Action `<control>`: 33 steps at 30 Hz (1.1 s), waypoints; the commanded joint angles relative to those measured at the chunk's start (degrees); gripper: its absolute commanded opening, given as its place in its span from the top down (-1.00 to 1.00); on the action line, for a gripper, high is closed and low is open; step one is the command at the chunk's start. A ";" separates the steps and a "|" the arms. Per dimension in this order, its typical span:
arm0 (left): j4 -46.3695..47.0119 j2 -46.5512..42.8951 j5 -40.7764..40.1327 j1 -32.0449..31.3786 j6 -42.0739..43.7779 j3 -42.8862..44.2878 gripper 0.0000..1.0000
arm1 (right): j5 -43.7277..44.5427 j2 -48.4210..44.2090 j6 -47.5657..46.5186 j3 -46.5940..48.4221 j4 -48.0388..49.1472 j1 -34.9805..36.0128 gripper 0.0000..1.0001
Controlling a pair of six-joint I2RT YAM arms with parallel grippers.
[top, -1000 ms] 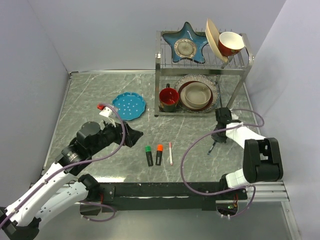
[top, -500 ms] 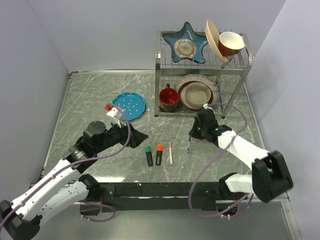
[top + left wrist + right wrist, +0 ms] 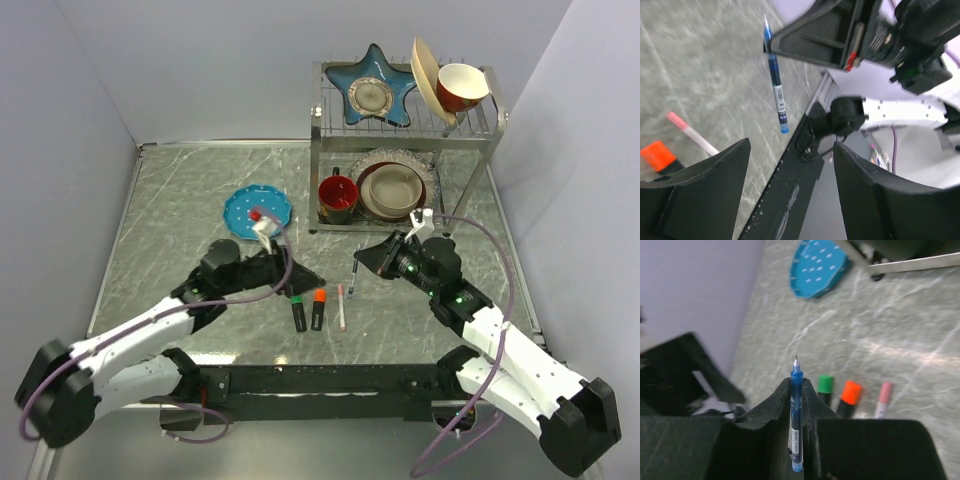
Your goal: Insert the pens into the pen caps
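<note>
My right gripper (image 3: 796, 386) is shut on a thin blue pen (image 3: 796, 412) whose bare tip points out past the fingers. In the top view this pen (image 3: 352, 279) hangs tilted just right of the row of pens. My left gripper (image 3: 303, 279) is open with nothing between its fingers, just left of the blue pen (image 3: 775, 82). Three pens lie on the table with caps on. They are a black marker with a green cap (image 3: 296, 298), a black marker with an orange cap (image 3: 319, 296) and a white pen with a pink cap (image 3: 340, 291).
A blue dotted plate (image 3: 258, 207) lies behind the left gripper. A wire dish rack (image 3: 400, 130) at the back right holds a star dish, bowls, plates and a red mug (image 3: 338, 195). The table's black front rail (image 3: 790, 190) runs in front of the left gripper.
The left arm moved right toward the table's middle and its jaws narrowed a little. The right arm swung left with the blue pen, to just beside the lying pens.
</note>
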 commanded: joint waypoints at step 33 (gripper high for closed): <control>12.42 14.28 -3.90 -13.85 -0.41 11.29 0.98 | -9.59 -15.75 4.56 -2.13 9.56 0.85 0.12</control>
